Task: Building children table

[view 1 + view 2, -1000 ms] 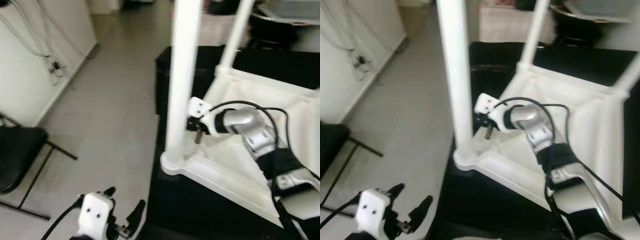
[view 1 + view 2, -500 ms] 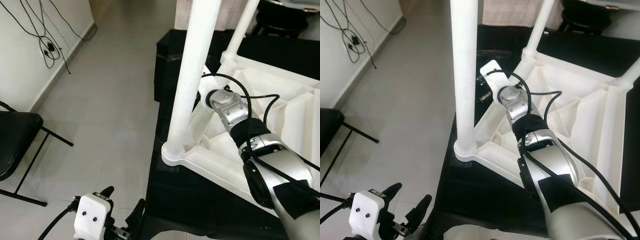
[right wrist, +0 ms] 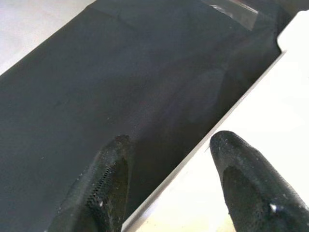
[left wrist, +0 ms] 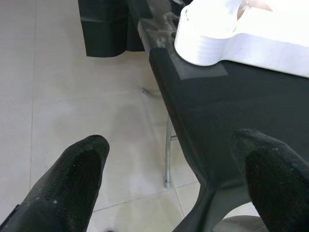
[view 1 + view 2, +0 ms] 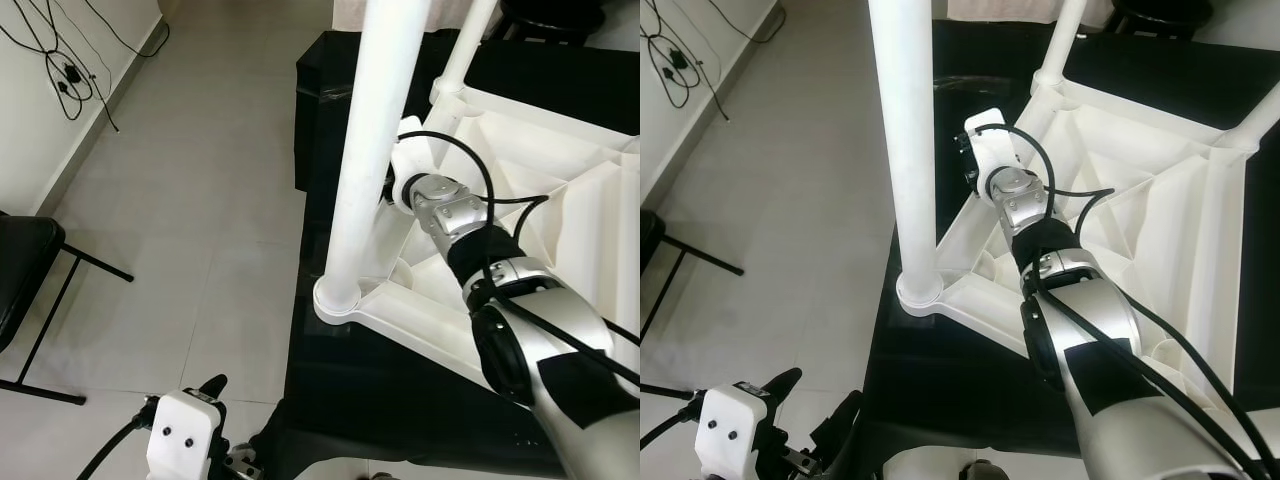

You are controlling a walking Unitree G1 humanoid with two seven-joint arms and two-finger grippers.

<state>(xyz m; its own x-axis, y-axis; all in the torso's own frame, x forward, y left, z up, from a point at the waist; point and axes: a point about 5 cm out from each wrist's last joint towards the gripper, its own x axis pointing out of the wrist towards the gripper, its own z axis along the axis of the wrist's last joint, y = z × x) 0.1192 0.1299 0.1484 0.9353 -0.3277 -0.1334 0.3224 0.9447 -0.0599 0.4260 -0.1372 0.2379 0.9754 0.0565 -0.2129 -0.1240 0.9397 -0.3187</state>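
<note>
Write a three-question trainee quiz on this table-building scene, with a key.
1. True or false: the white table frame lies upside down on a black-covered surface.
2. Which claw is up beside the nearest upright white leg: A left, B right?
3. Fill in: the left claw hangs low over the ____, fingers apart.

Key: 1 true. 2 B; the right claw is at the frame's edge, fingers apart. 3 floor.
</note>
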